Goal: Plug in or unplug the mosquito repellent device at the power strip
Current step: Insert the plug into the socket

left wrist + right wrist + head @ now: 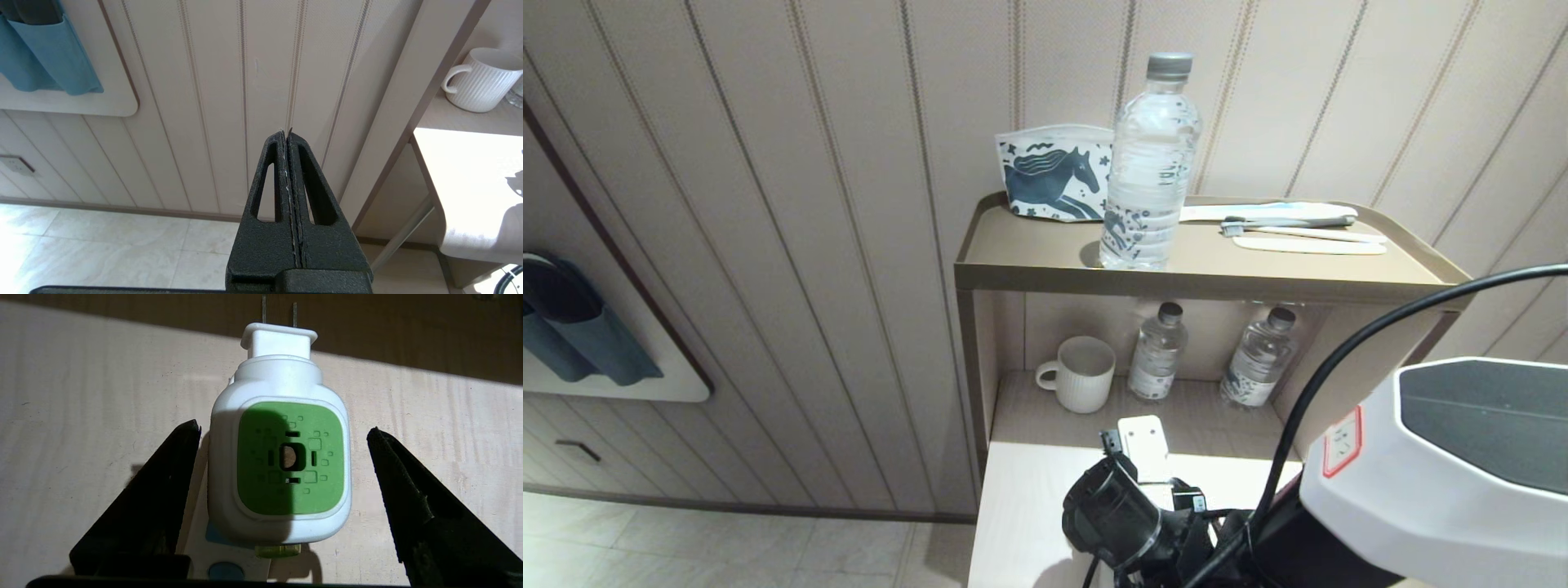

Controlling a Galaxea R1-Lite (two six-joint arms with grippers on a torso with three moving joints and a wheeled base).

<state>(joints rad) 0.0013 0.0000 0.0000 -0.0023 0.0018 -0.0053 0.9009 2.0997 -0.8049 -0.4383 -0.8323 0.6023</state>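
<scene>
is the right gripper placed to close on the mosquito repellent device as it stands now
Probably yes. The right gripper is open with one finger on each side of the mosquito repellent device, nothing between pads and casing. The device sits over the power strip, its two prongs bare and pointing away.

Right gripper [282,465] low, jaws wide apart (nothing clasped); left gripper [288,134] parked, jaws together.

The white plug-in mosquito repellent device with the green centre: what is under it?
Under the white mosquito repellent device lies the long white power strip: a blue-tinted socket and a round button show at its edge. The device covers the rest. Its two metal prongs stick out free, in no socket.
</scene>
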